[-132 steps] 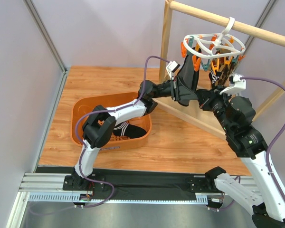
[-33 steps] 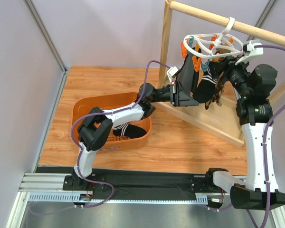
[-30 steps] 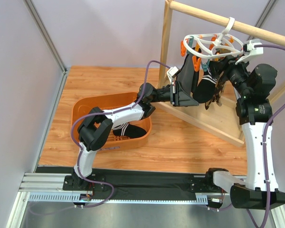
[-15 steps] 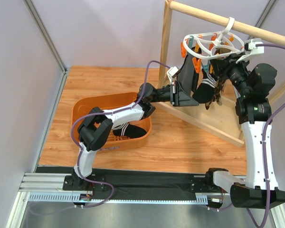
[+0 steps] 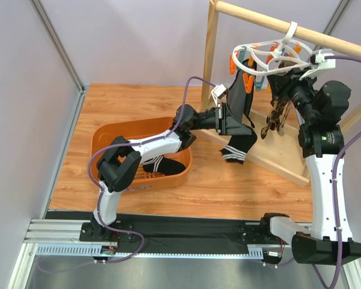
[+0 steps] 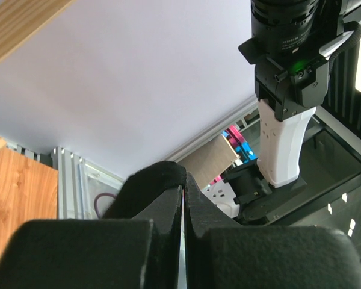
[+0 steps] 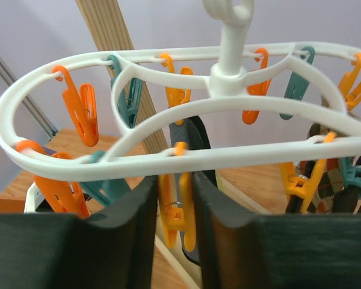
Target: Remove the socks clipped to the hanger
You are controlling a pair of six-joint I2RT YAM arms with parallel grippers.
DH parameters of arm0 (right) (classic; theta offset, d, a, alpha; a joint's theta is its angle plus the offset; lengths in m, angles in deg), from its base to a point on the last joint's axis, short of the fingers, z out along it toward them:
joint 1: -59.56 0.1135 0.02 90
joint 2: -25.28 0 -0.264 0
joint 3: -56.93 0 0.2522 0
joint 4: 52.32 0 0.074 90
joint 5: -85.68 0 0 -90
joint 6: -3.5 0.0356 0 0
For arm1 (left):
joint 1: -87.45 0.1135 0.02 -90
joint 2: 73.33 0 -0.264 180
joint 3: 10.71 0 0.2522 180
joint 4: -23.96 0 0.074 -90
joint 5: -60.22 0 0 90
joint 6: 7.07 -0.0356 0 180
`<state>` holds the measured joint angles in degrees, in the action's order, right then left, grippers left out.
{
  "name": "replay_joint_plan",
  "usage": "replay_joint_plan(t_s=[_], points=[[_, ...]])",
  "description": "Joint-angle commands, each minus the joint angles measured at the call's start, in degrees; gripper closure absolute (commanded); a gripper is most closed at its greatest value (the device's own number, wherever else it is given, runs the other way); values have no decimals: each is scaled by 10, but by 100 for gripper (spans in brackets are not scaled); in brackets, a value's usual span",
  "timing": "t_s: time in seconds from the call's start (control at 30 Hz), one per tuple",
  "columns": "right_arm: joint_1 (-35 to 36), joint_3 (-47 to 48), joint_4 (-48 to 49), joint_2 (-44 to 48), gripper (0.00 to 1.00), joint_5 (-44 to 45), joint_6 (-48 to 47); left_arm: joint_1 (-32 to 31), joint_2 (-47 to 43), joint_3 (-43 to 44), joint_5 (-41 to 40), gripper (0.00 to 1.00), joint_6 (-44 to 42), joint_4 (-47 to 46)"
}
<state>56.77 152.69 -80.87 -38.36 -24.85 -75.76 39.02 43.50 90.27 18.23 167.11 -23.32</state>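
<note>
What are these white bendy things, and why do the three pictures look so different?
They are two robot arms, the left arm and the right arm, bolted at the edge of a wooden table. The big picture looks down from a camera above them. The other two come from little cameras on the wrists, so you see each pincer up close. A white hanger with coloured clips hangs from a wooden rail. The right pincer is squeezing an orange clip. The left pincer is shut on a black striped sock, which dangles free of the hanger. A brown patterned sock hangs from it. An orange tub holds another sock.
</note>
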Motion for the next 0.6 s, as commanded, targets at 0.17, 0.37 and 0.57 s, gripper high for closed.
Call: replay_joint_plan(t_s=[0.17,0.37,0.57], points=[[-1,10,-64,41,40,27,6,16,-143,-42,1,100,-171,208],[-1,-36,-152,98,32,92,33,87,-287,-67,-101,100,-382,573],[-1,-93,-175,149,31,126,95,133,-410,-47,-293,100,-556,917]])
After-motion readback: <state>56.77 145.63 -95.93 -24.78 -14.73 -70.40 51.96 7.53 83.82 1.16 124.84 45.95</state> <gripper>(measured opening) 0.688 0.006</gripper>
